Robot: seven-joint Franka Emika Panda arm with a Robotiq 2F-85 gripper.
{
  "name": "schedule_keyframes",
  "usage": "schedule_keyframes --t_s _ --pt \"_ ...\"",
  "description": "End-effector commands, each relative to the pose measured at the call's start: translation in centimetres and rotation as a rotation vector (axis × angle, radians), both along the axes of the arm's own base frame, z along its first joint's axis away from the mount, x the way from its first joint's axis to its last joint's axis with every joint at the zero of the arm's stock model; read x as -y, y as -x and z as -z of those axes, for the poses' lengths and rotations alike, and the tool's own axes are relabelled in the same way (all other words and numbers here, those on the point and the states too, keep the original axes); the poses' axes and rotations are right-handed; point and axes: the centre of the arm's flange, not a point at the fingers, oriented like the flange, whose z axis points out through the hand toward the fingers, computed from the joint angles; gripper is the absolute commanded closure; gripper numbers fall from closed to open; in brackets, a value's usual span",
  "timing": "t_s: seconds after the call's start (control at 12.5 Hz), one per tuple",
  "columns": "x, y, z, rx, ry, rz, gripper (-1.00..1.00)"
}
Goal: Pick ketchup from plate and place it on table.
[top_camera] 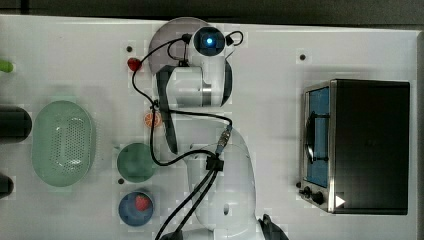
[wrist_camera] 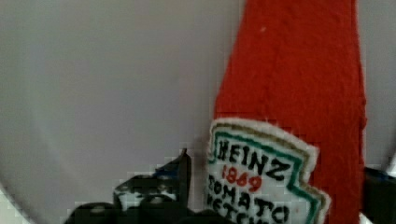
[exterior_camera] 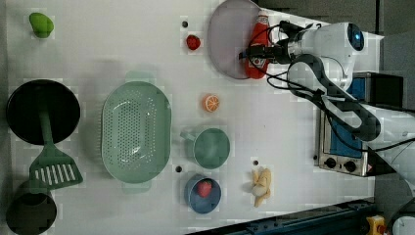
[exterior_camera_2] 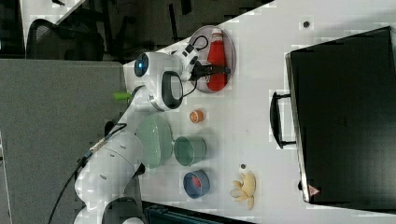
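from the top view my arm hides most of the plate. the wrist view cuts the ketchup off at cap and base, its label running out of frame. at the top view's left edge, a green thing and two dark pots are cropped.

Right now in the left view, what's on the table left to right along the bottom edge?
Dark cup → spatula → colander → blue bowl → banana
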Motion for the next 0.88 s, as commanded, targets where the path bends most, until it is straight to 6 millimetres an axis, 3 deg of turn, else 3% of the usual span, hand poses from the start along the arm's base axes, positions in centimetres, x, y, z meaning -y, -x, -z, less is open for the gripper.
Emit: schedule_keyframes --t_s 0.08,0.24,0.48,0.64,0.88 --pt "0.0 -1.8 -2.8 0.085 0.009 -0.052 -0.68" --pt "0.1 -2.1 -3.6 0.096 0.008 -0.051 -0.2" --pt "0.0 -2.4 -5.4 0.114 0.007 -0.048 -0.17" --pt "0.4 -3.0 -8.7 0.157 0.001 -0.013 -0.17" --pt "1.9 -2.7 -16.2 0.161 -0.019 0.057 -0.17"
